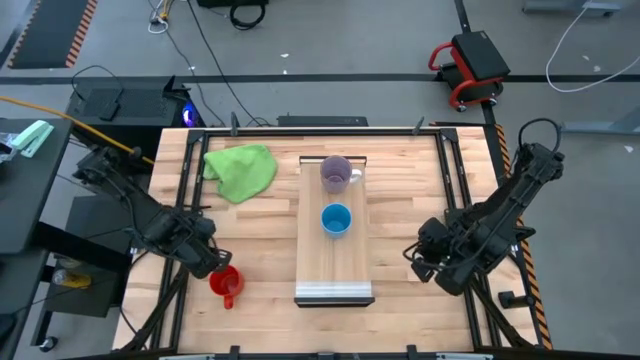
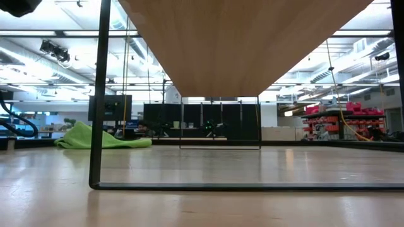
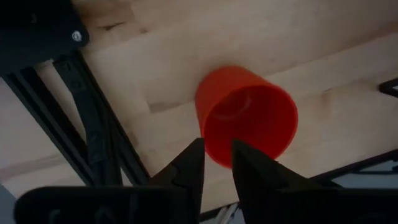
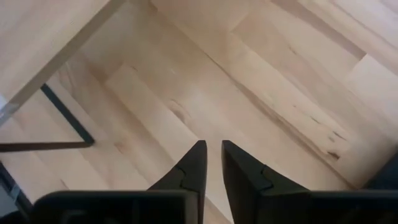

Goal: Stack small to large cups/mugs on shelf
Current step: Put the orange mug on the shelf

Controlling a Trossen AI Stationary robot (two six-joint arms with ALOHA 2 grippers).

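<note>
From above I see a long, narrow light-wood shelf board (image 1: 335,255) with a grey metal strip at its near end, standing raised over the middle of the wider wooden tabletop (image 1: 400,210). On the shelf, a translucent purple mug with a handle (image 1: 336,174) stands at the far end, and a blue handleless cup (image 1: 336,219) sits just in front of it, apart from it. A red mug with a handle (image 1: 226,284) stands on the tabletop to the left of the shelf, level with its metal strip. My left gripper (image 3: 216,163) is still above this red mug, its fingers a narrow gap apart with the mug's rim below the tips, not clamped. My right gripper (image 4: 213,163) hovers over bare tabletop to the right of the shelf, fingers slightly parted and empty. A crumpled green cloth (image 1: 241,170) lies left of the shelf's far end.
</note>
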